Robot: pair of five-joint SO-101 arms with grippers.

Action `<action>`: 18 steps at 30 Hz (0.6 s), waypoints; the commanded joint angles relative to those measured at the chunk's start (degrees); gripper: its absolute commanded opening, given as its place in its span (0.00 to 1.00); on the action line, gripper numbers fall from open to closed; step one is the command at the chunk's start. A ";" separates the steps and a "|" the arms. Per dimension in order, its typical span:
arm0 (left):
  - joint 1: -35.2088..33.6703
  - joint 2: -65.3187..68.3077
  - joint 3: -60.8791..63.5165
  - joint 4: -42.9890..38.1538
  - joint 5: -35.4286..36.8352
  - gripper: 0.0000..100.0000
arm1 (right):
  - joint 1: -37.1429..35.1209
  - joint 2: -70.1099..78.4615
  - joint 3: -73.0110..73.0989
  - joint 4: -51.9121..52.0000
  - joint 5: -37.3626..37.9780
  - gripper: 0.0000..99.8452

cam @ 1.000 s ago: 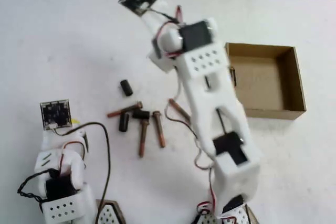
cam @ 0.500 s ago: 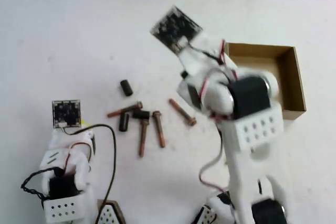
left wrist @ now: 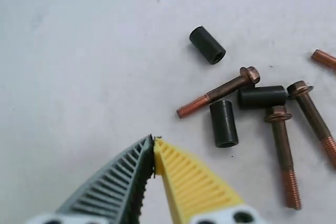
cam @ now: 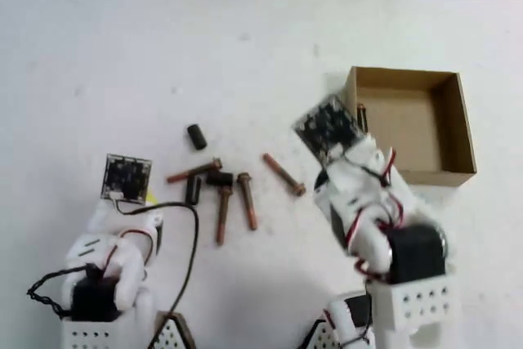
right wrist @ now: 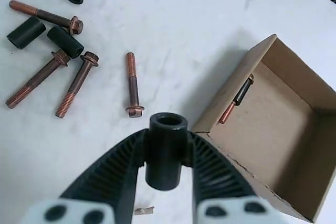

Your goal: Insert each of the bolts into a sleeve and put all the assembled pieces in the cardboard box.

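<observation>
In the right wrist view my right gripper (right wrist: 167, 133) is shut on an upright black sleeve (right wrist: 167, 157), held above the table beside the cardboard box (right wrist: 294, 145). One sleeved bolt (right wrist: 239, 97) lies inside the box against its wall. Several copper bolts (right wrist: 132, 85) and three loose black sleeves (right wrist: 65, 41) lie beyond. My left gripper (left wrist: 154, 140) is shut on nothing, hovering short of a sleeve (left wrist: 224, 123) and a bolt (left wrist: 218, 93). From above, the pile of bolts (cam: 222, 210) lies between the two arms, and the box (cam: 458, 120) stands at the right.
One sleeve (cam: 196, 136) lies apart from the pile, farther back. A single bolt (cam: 283, 174) lies between the pile and the box. The white table (cam: 122, 55) is bare behind the pile. Cables trail from both arms near the front edge.
The right arm has drawn back from far over the table to the front, beside the box. The left arm has swung a little to the right, toward the pile.
</observation>
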 commanded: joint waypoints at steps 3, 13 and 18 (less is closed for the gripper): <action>3.74 -0.66 -6.07 1.23 -1.05 0.02 | 0.48 -12.79 11.34 -4.26 0.18 0.02; 3.65 -0.57 -10.46 1.23 -4.92 0.02 | 0.22 -28.09 28.22 -11.38 -5.45 0.02; 3.91 2.68 -15.47 1.05 -4.92 0.02 | 0.40 -33.27 34.29 -14.29 -5.45 0.02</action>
